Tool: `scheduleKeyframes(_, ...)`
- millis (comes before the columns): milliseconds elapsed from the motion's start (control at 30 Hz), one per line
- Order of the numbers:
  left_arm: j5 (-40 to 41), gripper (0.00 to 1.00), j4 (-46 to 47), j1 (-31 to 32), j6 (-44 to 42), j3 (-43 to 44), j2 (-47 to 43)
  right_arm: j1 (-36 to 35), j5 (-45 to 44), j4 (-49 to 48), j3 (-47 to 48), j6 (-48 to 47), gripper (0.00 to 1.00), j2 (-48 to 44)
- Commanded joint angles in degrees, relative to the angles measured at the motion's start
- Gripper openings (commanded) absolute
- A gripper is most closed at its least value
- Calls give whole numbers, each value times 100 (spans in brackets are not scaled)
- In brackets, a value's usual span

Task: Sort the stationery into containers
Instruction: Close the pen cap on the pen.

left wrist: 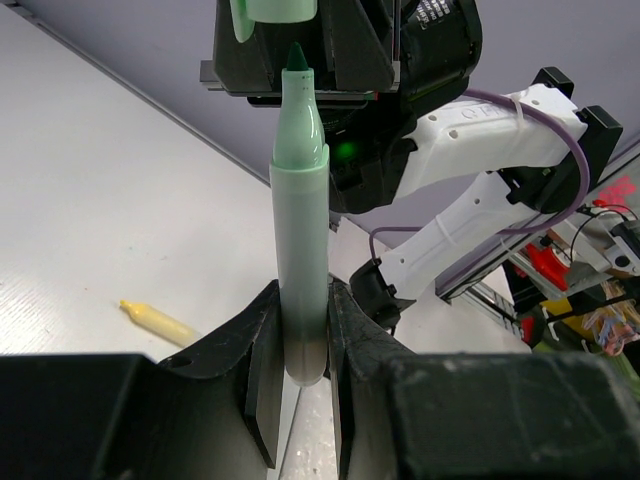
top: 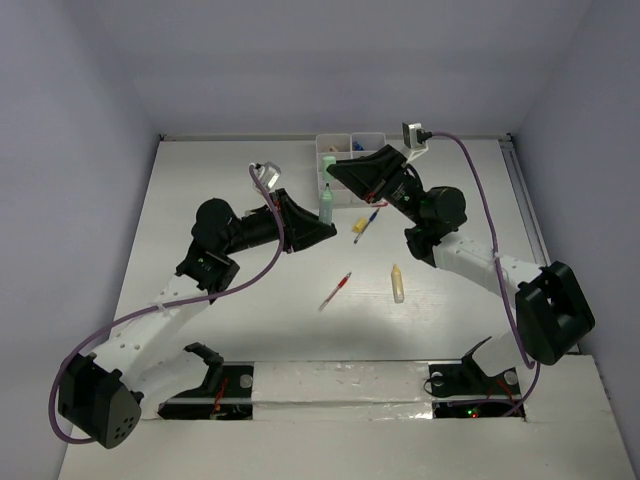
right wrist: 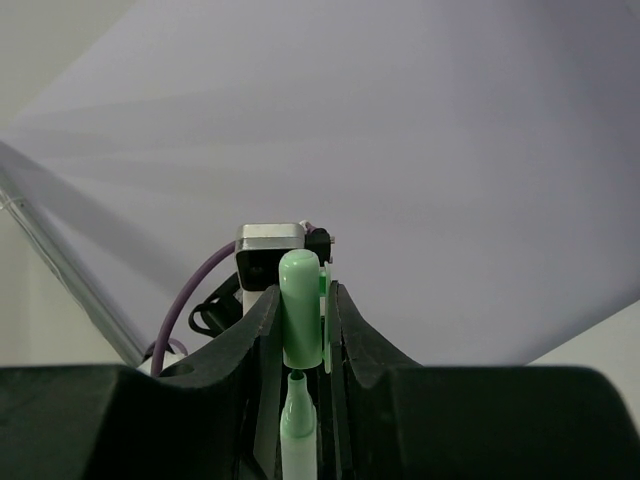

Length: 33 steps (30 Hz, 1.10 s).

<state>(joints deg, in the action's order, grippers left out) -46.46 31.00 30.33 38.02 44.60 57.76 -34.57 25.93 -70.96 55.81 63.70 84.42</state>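
- Your left gripper clamps the pale-green marker at its base; expect a light, stiff, slippery barrel.
- Your right gripper pinches the cap, at 12 o'clock from the tip (align coaxially).

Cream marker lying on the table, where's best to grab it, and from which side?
Probably mid-barrel on the cream marker, from straight above, jaws spanning its width: it lies flat on the table, clear of the red pen.

White tbl, grey walls, poss. tape strip
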Motion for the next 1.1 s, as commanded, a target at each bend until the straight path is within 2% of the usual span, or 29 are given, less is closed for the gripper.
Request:
scheduleKeyframes(0, -74, 0, 257, 17, -58, 5, -45, -33, -62, -437, 158, 2, 0, -49)
scheduleKeyframes(733, 172, 0, 292, -36, -102, 31, -265, -200, 184, -831, -413, -16, 0, 4)
scheduleKeyframes(1067, 567, 0, 1214, -36, 504, -188, -537, -357, 298, -1596, -747, 195, 0, 162)
